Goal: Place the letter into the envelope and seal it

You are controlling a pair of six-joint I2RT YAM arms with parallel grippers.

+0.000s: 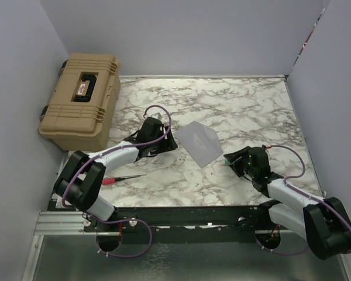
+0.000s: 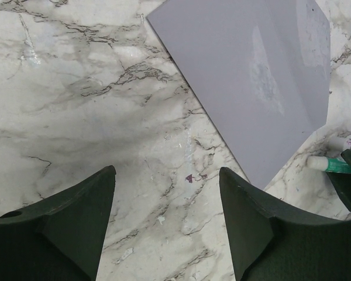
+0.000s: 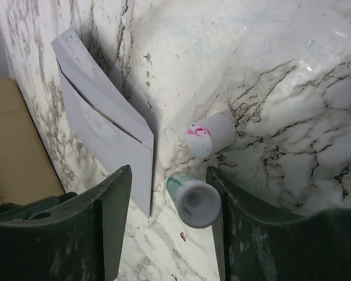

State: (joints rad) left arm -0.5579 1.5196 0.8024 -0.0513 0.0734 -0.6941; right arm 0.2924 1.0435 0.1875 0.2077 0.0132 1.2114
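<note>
Lying mid-table: envelope (image 1: 199, 142), flat on the marble table (image 1: 251, 105), skewed; its near long edge runs roughly 10 to 4 o'clock in the top view.
Envelope face: grey-lilac, with a pale chalky streak on the upper side in the left wrist view. A fold line and layered edges show in the right wrist view; can't tell what's inside.
Left gripper (image 2: 167, 174): at the envelope's 9 o'clock, just beside its edge, not touching.
Left fingers: spread wide, nothing between them, only bare marble below. The near envelope corner sits at their 3 o'clock.
Right gripper (image 3: 169, 172): at the envelope's 4 o'clock, near it but clear of the paper.
Right fingers: parted, with the glue stick (image 3: 194, 202) in the gap. It sits close against the finger on the right of the wrist view, with clear space to the other finger, so it is not clamped.
Glue stick detail: green body, white round end facing the wrist camera. In the left wrist view its white tip points toward the envelope.
Cap (image 3: 212, 136): white, with a pink smear on one end, lying on its side on the marble. It is at the stick's 1 o'clock in the right wrist view, just beside it but apart.
Case (image 1: 82, 99): tan hard case with a black handle, at the table's 10 o'clock, on it at the left edge.
Screwdriver (image 1: 121, 178): red handle, thin dark shaft, on the marble at the envelope's 8 o'clock, beside the left arm's forearm.
</note>
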